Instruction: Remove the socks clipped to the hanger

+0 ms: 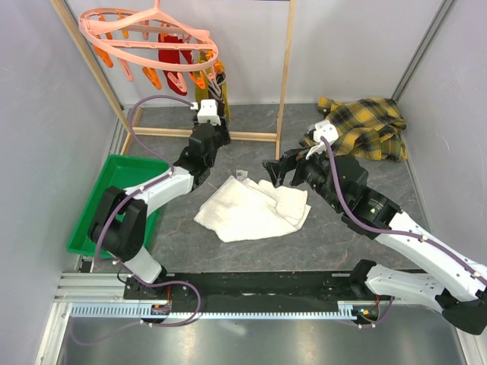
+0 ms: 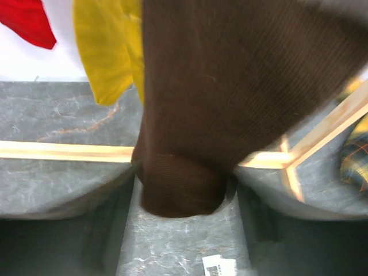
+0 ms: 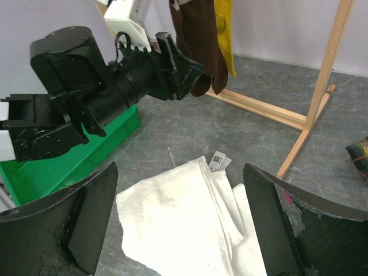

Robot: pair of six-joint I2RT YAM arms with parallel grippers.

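Grey, marble-veined counter (image 1: 251, 258) enclosed by a plain white back wall (image 1: 350, 46) and pale side panels (image 1: 38, 152), with a metal corner post (image 1: 421, 53) running up the right rear angle. A wooden frame rack (image 1: 286, 68) of light timber stands at the rear, its base bar lying flat on the counter. Lighting is even and diffuse, casting only soft shadows; a slotted aluminium rail (image 1: 259, 310) borders the near edge.

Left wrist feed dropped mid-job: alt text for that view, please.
A dark brown sock fills most of the frame, its toe hanging between the fingers of the left gripper. A yellow sock and a red sock hang upper left; a wooden rack bar crosses the grey table behind.
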